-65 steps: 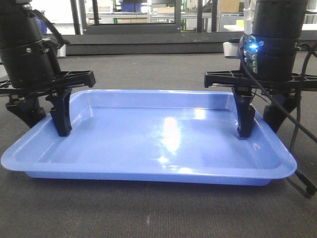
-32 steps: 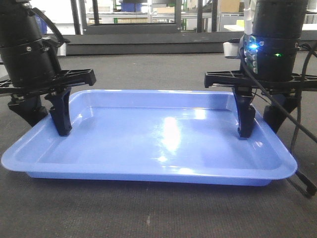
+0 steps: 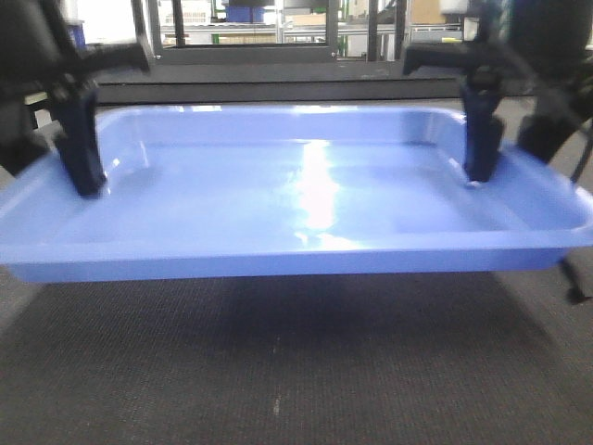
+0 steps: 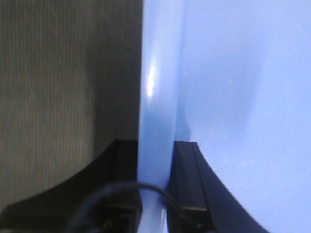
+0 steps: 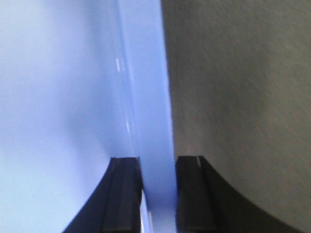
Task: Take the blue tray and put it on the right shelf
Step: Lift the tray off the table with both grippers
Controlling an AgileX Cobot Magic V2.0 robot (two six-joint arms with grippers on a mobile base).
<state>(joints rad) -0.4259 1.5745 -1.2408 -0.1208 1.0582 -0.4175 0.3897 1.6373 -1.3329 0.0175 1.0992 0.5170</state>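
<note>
Glossy pale blue plastic fills most of the front view: the tray (image 3: 306,195) hangs level, clear of the dark grey mat (image 3: 278,371), with a broad shadow on the mat under it. It spans nearly the whole width of the picture, its long near rim facing the camera. The left gripper (image 3: 51,167) pinches the tray's left short rim, one black finger (image 3: 83,153) standing inside the tray and the other outside the wall. The right gripper (image 3: 510,158) does the same on the right short rim, its inner finger (image 3: 482,139) touching the tray floor near the far right corner. Behind the tray runs a black-framed rack (image 3: 241,46), blurred, with a dark blue bin (image 3: 246,11) at the top edge.

From the left wrist, the tray rim (image 4: 155,87) runs straight up the middle, tray floor to the right and mat (image 4: 63,87) to the left. The left gripper (image 4: 155,153) has its jaws closed on that rim, a black finger (image 4: 187,170) pressed against each side of it, and a dark cable (image 4: 121,191) curves across below.

From the right wrist, the picture is mirrored: the rim (image 5: 146,73) stands between tray floor on the left and mat (image 5: 243,97) on the right. The right gripper (image 5: 156,165) clamps it, one finger (image 5: 124,184) inside and one outside, both touching the plastic.
</note>
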